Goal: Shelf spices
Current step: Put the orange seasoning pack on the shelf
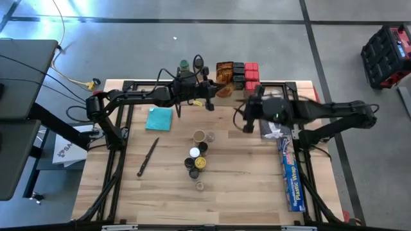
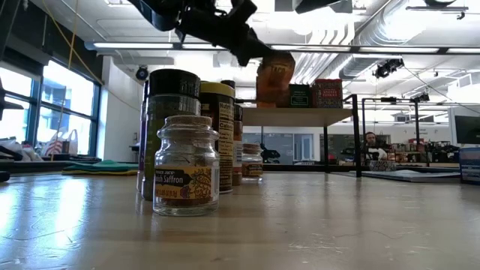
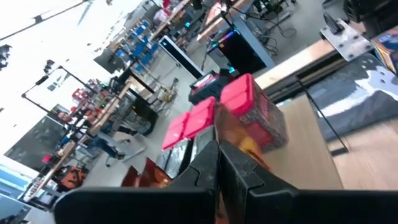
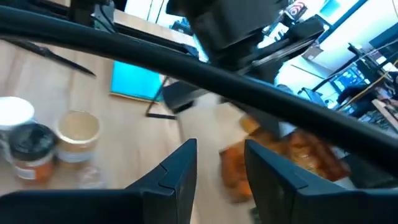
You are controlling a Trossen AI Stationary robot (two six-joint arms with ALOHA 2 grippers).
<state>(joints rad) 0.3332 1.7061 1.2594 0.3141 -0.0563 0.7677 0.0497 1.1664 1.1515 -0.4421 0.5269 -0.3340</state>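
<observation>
Spices packet (image 1: 224,72) is pinched shut in left gripper (image 1: 212,85) over the shelf (image 1: 292,86); lower it level beside red boxes (image 1: 250,72). Right gripper (image 4: 219,163) hangs half-open nearby.

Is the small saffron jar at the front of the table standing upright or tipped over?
Upright. In the low view the saffron jar stands on its base on the table, lid on top, label level.

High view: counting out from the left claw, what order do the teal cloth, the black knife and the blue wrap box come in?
From the left gripper, up at the shelf:
1. Teal cloth, just to its left.
2. Black knife, farther down on the left.
3. Blue wrap box, far off at the table's right edge.
</observation>
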